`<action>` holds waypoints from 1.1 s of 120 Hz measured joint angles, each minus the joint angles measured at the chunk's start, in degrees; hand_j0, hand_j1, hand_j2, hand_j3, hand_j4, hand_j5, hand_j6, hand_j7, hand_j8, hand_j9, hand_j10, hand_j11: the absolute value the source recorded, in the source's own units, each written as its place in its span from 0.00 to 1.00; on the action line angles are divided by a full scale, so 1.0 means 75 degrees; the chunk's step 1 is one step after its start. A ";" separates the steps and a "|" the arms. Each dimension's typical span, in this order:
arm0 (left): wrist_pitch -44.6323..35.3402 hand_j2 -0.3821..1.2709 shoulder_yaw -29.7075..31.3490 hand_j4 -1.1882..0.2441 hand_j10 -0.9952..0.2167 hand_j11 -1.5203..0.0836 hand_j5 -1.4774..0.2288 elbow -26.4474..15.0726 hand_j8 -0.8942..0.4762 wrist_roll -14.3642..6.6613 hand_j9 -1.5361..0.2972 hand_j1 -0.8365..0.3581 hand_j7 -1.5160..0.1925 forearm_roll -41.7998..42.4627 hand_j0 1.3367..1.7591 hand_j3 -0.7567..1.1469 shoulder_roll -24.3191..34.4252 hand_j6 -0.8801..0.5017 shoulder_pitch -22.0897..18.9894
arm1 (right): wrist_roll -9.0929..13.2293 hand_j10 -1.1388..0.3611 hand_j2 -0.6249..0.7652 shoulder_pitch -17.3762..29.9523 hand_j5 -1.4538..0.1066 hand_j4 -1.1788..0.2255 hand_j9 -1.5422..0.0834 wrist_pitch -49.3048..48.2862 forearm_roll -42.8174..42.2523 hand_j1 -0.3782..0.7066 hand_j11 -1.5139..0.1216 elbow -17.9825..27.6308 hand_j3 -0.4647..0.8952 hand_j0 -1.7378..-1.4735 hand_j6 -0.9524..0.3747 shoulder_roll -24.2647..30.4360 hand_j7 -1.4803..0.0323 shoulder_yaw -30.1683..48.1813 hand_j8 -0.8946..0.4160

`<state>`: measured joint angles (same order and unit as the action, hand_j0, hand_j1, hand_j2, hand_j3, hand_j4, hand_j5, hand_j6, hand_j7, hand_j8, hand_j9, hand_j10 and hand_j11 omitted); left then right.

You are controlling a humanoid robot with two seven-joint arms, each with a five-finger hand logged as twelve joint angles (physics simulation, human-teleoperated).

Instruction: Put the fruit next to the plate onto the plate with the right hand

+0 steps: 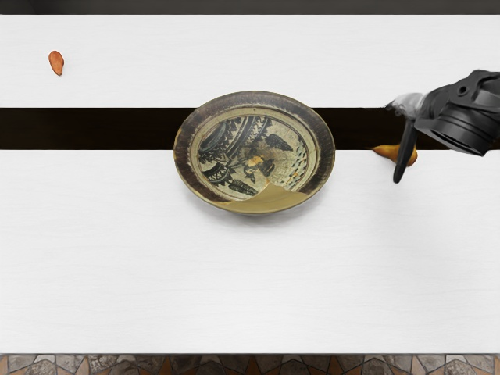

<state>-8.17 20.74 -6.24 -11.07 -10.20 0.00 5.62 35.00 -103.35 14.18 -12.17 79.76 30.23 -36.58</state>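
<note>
Your right hand [422, 117] hovered over the fruit [384, 151], which lay pointing at the plate [183, 144] near the table's [250, 273] right edge; you couldn't tell its grip.

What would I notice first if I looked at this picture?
Your eye lands first on the big patterned plate in the middle, sitting across a dark gap between two white tabletops. Next comes the robot's black right hand at the right edge, just over an orange fruit beside the plate. A small orange thing lies far off at the top left.
</note>
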 joint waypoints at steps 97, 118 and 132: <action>0.0000 0.23 0.0000 0.83 0.82 0.95 0.87 0.0006 0.65 0.0000 0.84 0.99 0.89 0.0000 0.76 0.40 0.0000 0.64 0.0024 | 0.0000 0.74 0.45 0.1653 0.91 0.82 0.92 0.1226 0.0197 0.06 0.90 -0.2667 0.34 0.30 0.69 -0.2027 0.95 -0.0693 0.66; 0.0000 0.23 0.0000 0.83 0.82 0.95 0.87 0.0008 0.65 0.0000 0.84 0.99 0.89 0.0000 0.76 0.40 0.0000 0.64 0.0057 | 0.0000 0.73 0.44 0.1929 0.89 0.80 0.91 0.1251 0.0210 0.08 0.89 -0.3307 0.34 0.30 0.68 -0.2229 0.94 -0.0680 0.64; 0.0000 0.23 0.0000 0.83 0.82 0.95 0.87 0.0010 0.65 0.0000 0.84 0.99 0.89 0.0000 0.76 0.40 0.0000 0.64 0.0058 | 0.0000 0.71 0.44 0.2116 0.87 0.79 0.89 0.1247 0.0207 0.11 0.87 -0.3703 0.34 0.30 0.66 -0.2409 0.92 -0.0681 0.62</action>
<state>-8.17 20.74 -6.17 -11.07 -10.20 0.00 6.06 35.00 -87.48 23.54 -10.61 51.98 12.16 -41.69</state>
